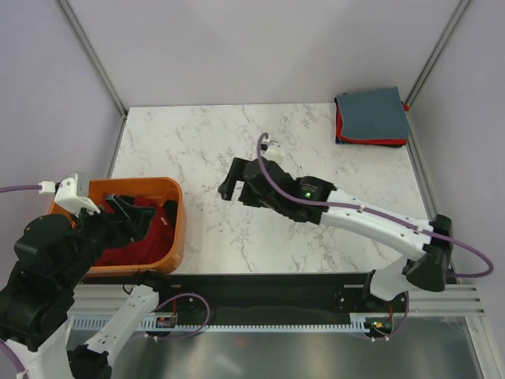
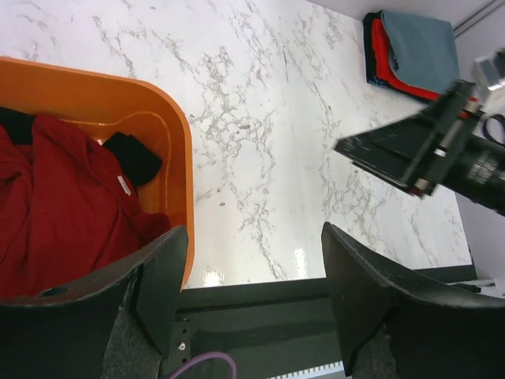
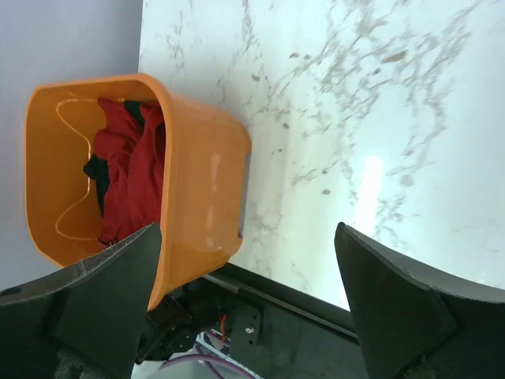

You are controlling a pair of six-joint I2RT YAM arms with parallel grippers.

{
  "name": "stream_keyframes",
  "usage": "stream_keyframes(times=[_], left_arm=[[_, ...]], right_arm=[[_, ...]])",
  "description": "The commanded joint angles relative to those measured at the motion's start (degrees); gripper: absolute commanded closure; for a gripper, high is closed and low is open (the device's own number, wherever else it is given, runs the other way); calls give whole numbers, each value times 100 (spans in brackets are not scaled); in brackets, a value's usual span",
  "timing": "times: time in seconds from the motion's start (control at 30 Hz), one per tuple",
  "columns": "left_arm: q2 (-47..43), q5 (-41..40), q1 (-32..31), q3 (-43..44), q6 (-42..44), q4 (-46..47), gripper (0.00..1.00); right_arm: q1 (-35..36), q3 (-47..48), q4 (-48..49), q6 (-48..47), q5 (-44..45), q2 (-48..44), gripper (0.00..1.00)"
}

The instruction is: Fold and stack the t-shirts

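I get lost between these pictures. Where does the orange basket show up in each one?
Top external: the orange basket sits at lower left.
Left wrist: the basket fills the left side, cut off by the edge.
Right wrist: the basket is at left, appearing turned on its side.
Shared landmark: the dark red shirt lying inside it.

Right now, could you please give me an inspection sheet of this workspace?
Surface: white marbled tabletop, bare at its middle.
Job's things: dark red t-shirt and black t-shirt crumpled in the orange basket, near left; grey-blue folded t-shirt atop red folded t-shirt, far right corner.
Clutter: nothing seen.
Hands: left hand open above the basket; right hand open above the tabletop.
Cables: purple cable along the right arm.
Surroundings: pale walls, metal frame posts.
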Motion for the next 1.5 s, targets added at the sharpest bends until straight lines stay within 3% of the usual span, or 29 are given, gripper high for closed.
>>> stream_keyframes(times=[0.0, 0.1, 0.27, 0.37, 0.43, 0.53, 0.57, 0.73, 0.97, 1.1, 1.27, 1.37, 1.4, 1.43, 1.47], left_arm=[[-102, -137, -15, -102, 401, 533, 24], [-349, -345, -14, -444, 464, 1061, 15], [702, -1717, -14, -647, 323, 429, 12], [1091, -2359, -6, -1102, 332, 612, 2], [1258, -2667, 12, -1549, 209, 937, 0], [1662, -2344, 501, -2173, 112, 1508, 0], [2159, -1577, 1131, -2542, 103, 1910, 1], [2700, -1218, 1908, -2914, 199, 2396, 9], [3333, -1069, 2060, -3336, 279, 2924, 14], [3641, -876, 2454, -3617, 226, 3161, 28], [3746, -656, 2780, -3951, 287, 3478, 35], [3720, -620, 2859, -4040, 384, 3619, 61], [3685, -629, 2860, -3996, 410, 3619, 85], [3641, -638, 2860, -3943, 480, 3576, 95], [3554, -681, 2860, -3760, 490, 3514, 98]], right_arm=[[-7, -655, -108, -284, 366, -941, 2], [-16, -1234, -222, -266, 252, -1381, 2], [-16, -2069, -328, -389, -20, -1874, 2], [-16, -2465, -337, -485, -249, -2076, 2], [-16, -2607, -328, -538, -407, -2190, 2], [-16, -2801, -328, -679, -522, -2287, 2], [-16, -2888, -372, -810, -609, -2331, 2], [-16, -3020, -434, -908, -619, -2463, 2], [-16, -3249, -407, -934, -522, -2586, 2], [-16, -3232, -416, -1004, -601, -2525, 2], [-25, -3354, -460, -1022, -505, -2691, 2], [-25, -3451, -469, -978, -452, -2797, 2], [-25, -3460, -460, -978, -443, -2797, 2], [-25, -3460, -460, -978, -451, -2789, 2], [-25, -3460, -469, -969, -469, -2762, 2]])
